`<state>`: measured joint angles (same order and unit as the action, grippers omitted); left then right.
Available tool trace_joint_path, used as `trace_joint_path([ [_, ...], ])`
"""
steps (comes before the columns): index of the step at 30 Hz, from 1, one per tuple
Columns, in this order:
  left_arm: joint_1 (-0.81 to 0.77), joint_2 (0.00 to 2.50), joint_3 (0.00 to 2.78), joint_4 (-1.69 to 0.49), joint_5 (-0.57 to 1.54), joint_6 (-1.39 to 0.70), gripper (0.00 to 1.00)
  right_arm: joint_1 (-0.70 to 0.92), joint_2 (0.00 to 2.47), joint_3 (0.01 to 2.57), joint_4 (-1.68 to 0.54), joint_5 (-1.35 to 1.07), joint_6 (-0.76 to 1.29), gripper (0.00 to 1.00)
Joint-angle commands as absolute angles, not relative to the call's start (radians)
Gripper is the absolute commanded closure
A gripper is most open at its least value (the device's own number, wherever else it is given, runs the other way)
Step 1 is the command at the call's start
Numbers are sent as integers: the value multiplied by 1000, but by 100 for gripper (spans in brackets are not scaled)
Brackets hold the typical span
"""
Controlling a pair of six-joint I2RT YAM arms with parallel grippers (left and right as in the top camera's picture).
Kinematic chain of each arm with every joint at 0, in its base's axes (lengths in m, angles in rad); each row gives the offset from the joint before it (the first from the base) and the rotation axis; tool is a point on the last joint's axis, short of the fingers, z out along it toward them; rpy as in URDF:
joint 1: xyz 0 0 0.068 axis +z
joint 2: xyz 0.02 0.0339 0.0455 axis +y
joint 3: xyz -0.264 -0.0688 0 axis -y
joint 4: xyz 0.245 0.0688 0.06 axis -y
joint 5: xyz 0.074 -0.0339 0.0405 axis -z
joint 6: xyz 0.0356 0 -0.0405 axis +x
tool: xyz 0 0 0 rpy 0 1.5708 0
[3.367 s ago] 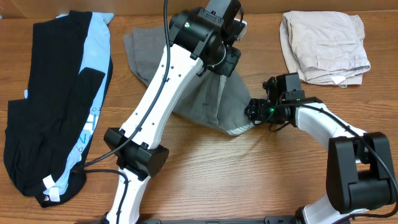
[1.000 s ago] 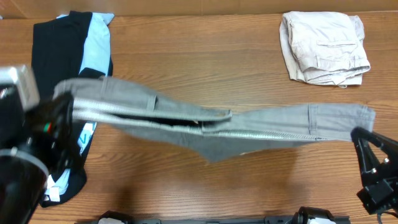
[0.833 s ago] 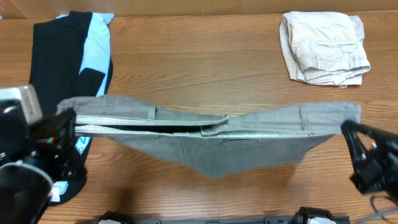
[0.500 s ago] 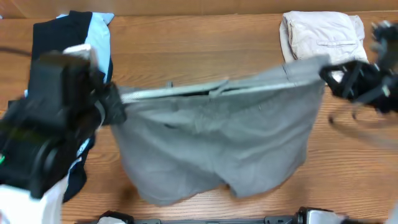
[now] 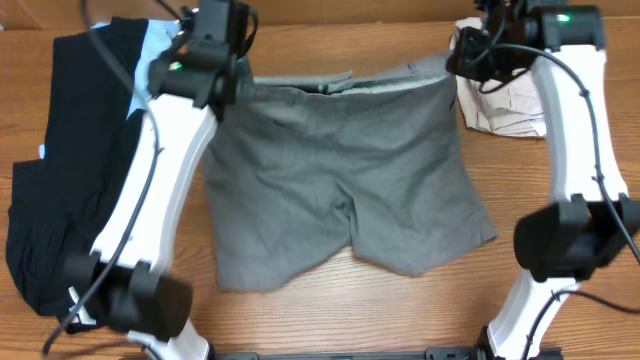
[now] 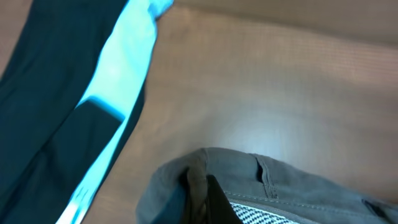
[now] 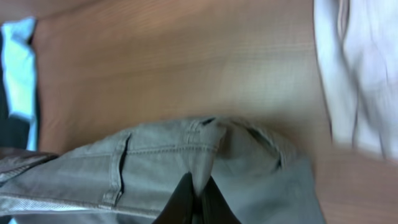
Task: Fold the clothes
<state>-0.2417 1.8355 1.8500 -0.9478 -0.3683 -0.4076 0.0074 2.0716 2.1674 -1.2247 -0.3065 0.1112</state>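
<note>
The taupe-grey shorts (image 5: 340,180) hang spread above the table, legs toward the near edge and waistband along the far side. My left gripper (image 5: 232,80) is shut on the waistband's left corner. The left wrist view shows its fingers (image 6: 200,193) pinching a fold of the grey cloth (image 6: 298,186). My right gripper (image 5: 455,68) is shut on the waistband's right corner. In the right wrist view it (image 7: 198,193) clamps a pinch of cloth beside a belt loop (image 7: 118,168). The waistband is held well above the table between the two grippers.
A black and light-blue garment (image 5: 70,180) lies along the left side, close to the left arm (image 6: 62,93). Folded beige shorts (image 5: 520,105) sit at the far right, partly behind the right arm (image 7: 360,74). Bare wood shows in front of the shorts' legs.
Both grippers carried the shorts from a stretched hold over the middle of the table to the far side. The legs now hang down from the raised waistband.
</note>
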Motion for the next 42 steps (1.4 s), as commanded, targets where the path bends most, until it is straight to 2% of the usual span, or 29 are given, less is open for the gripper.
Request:
trace_joint_path([
  [1, -214, 1968, 1846, -794, -482, -359, 96, 21, 2130, 2179, -1116, -241, 104, 96],
  [4, -210, 2077, 1846, -595, -483, -358, 72, 39, 2188, 2179, -981, -237, 104, 96],
  [5, -209, 2103, 1846, -536, -482, -348, 53, 46, 2209, 2179, -920, -237, 104, 91],
  [6, -208, 2131, 1846, -469, -482, -323, 26, 53, 2225, 2179, -871, -237, 104, 71],
  [7, -208, 2152, 1846, -411, -482, -297, 5, 61, 2240, 2179, -820, -237, 104, 43],
  [8, -208, 2173, 1846, -338, -480, -260, 0, 71, 2255, 2179, -769, -236, 104, 0],
  [11, -208, 2182, 1853, -247, -478, -182, 0, 84, 2261, 2180, -704, -237, 104, 0],
  [13, -208, 2170, 1888, -265, -476, -148, 0, 84, 2256, 2198, -708, -237, 105, 0],
  [18, -208, 2127, 2084, -588, -357, -72, 0, 84, 2194, 2267, -924, -267, 104, 0],
  [24, -208, 2111, 2337, -1110, -186, -3, 0, 89, 2117, 2280, -1323, -302, 104, 0],
  [27, -208, 2111, 2394, -1272, -159, 5, 0, 105, 2111, 2280, -1459, -335, 104, 0],
  [31, -206, 2115, 2393, -1415, -67, 24, 0, 139, 2111, 2279, -1525, -299, 101, 0],
  [36, -203, 2119, 2315, -1489, -39, 24, 0, 141, 2111, 2274, -1528, -297, 135, 0],
  [42, -188, 2119, 2192, -1374, -37, 47, 0, 161, 2111, 2180, -1519, -301, 173, 0],
])
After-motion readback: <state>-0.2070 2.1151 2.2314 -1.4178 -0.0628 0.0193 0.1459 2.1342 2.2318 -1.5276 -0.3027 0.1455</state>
